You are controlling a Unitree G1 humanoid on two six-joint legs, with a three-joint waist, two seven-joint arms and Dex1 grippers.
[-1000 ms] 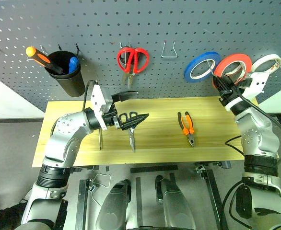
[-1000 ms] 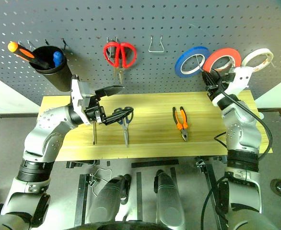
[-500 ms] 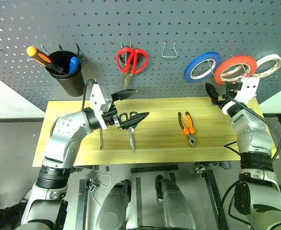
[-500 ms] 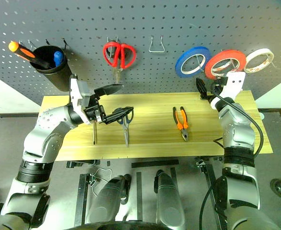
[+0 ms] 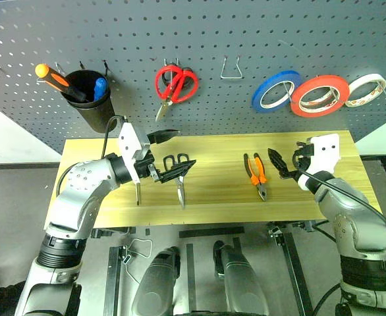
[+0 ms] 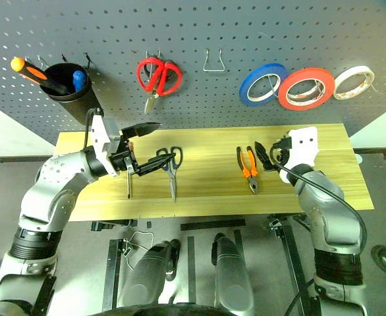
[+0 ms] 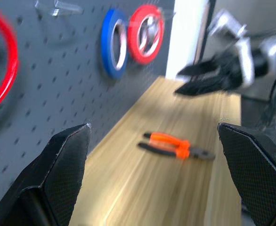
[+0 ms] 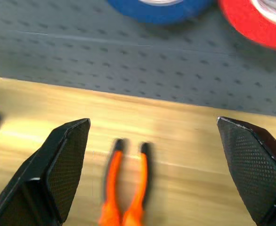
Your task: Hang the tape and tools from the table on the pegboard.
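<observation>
Red tape ring (image 5: pixel 321 95) hangs upper right on pegboard; right hand (image 5: pixel 286 162), spread and empty, faces orange-handled pliers (image 5: pixel 257 174) mid-surface, likely next.

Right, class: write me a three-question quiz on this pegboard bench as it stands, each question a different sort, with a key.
1. True or false: the red tape hangs on the pegboard.
2. Which tool lies nearest the right gripper? A) pliers B) scissors C) screwdriver
3. Fill in: both the left gripper and the right gripper are ____.

Key: 1 true; 2 A; 3 open.
</observation>
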